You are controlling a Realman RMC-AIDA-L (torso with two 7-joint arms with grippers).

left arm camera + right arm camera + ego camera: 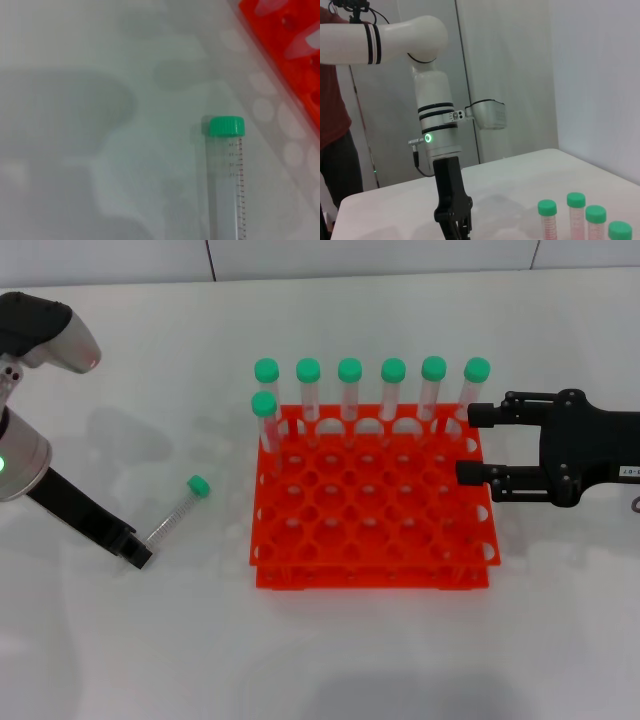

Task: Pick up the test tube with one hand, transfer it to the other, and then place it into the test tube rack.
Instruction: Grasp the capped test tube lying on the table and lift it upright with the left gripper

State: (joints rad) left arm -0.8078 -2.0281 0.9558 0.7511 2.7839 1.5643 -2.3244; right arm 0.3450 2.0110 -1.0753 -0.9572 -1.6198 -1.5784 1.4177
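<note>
The test tube lies flat on the white table, well to the left of the test tube rack, its green cap pointing toward the rack. The left gripper is low at the tube's bottom end, farther from the rack; whether its fingers are apart or together cannot be told, and no grasp is evident. The right gripper hovers over the rack's right edge, fingers spread and empty, beside the rightmost of six capped tubes standing along the rack's far side. Pickup is judged not yet done. Risks: a round tube lying flat may roll or skid if a finger touches it off-centre; a grip near its bottom end would let it tilt at lift, complicating the handover; the right fingers could clip the standing tubes.
</note>
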